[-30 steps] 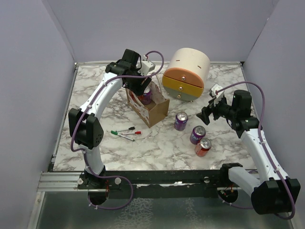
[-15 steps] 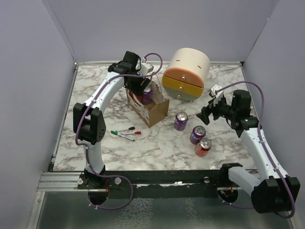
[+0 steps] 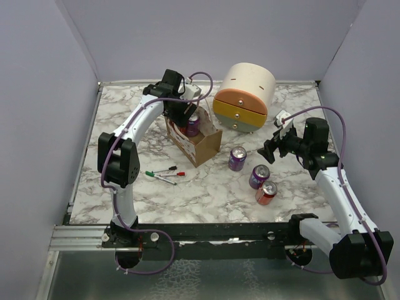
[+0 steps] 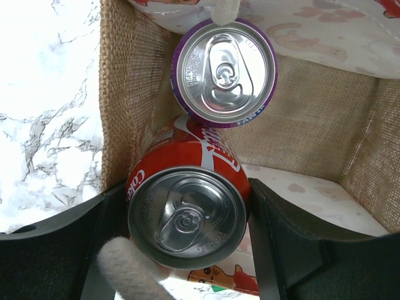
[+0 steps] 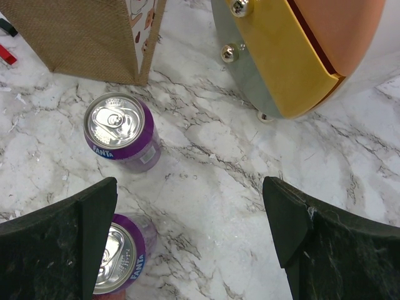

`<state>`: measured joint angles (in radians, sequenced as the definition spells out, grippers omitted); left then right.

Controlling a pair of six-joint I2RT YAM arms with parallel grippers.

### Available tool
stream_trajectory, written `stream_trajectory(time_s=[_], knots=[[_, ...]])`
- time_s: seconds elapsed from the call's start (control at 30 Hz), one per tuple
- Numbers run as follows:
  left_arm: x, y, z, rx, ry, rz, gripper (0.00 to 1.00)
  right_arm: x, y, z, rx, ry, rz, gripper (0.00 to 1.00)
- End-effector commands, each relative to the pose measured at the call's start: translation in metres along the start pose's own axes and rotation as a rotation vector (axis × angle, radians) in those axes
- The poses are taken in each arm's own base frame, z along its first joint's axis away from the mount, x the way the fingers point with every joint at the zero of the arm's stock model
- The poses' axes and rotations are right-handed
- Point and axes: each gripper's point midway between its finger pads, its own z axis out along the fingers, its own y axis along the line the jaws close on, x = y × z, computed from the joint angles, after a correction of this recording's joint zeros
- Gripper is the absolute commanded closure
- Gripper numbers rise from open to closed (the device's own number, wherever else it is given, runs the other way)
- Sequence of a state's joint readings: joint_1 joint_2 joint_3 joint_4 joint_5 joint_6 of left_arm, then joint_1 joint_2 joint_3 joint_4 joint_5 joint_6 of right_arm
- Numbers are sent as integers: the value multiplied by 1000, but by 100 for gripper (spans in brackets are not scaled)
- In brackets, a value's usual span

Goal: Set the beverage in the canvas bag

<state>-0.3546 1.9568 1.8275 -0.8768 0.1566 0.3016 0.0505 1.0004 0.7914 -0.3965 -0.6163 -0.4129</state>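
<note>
The left hand (image 4: 189, 190) pinches the upright red can (image 4: 186, 222) inside the canvas bag (image 4: 119, 94), straight below its wrist and just beside a purple can (image 4: 224, 72) standing there, while the right hand (image 5: 190, 212) hangs spread over the worktop (image 5: 206, 156) well to the right

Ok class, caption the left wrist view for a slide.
Left end effector grips red can inside canvas bag, beside purple can.

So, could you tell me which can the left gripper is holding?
The red can inside the canvas bag: the left gripper clasps it. The purple can beside it is not gripped, and the other cans stand on the table.
</note>
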Motion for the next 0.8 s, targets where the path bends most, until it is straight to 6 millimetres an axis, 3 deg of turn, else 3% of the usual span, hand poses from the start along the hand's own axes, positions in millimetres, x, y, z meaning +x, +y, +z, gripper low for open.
stream_trajectory(time_s=[0.0, 0.2, 0.37, 0.77], knots=[[-8, 3, 8, 11, -47, 33, 81, 1, 0, 1, -5, -4, -5, 0], [-2, 2, 17, 23, -27, 44, 77, 2, 0, 1, -5, -2, -4, 0], [4, 1, 24, 28, -7, 35, 66, 2, 0, 1, -4, -3, -5, 0], [23, -1, 40, 36, 52, 17, 55, 2, 0, 1, -7, -3, -3, 0]])
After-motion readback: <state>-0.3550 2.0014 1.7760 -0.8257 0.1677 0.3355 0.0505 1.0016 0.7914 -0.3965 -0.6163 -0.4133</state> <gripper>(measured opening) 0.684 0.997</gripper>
